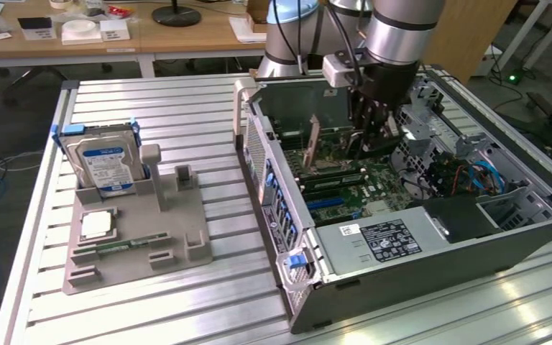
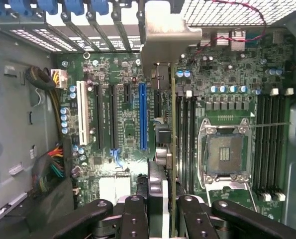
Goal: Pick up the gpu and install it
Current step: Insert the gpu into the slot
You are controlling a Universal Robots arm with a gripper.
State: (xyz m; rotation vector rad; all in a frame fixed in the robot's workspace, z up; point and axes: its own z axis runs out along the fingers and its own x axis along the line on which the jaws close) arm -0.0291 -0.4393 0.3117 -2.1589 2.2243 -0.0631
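1. End effector [image 2: 163, 215] down inside the open computer case [image 1: 286, 215], fingers drawn in narrow and clamped on the gpu [image 2: 165, 45].
2. In the wrist view the gpu is seen edge-on: a thin card running away from the fingers, its silver bracket at the far end, by the case's rear slot openings.
3. The card stands upright over the motherboard [image 2: 123, 99], beside the blue slot [image 2: 142, 117], between that slot and the black memory slots [image 2: 185, 134]. Cannot tell whether its lower edge is in a slot.
4. Bare CPU socket [image 2: 225, 152] lies beyond the memory slots, apart from the card.
5. In the exterior view the arm comes down from above into the case's upper half; the case lies on its side on the ribbed metal table [image 1: 161, 108].
6. On the exterior view's left, well apart from the case, is a grey parts holder [image 1: 175, 237]. A blue-labelled hard drive [image 1: 103, 162] stands upright in it, a square chip [image 1: 97, 225] lies flat, and a narrow green memory stick [image 1: 127, 245] lies near its front.
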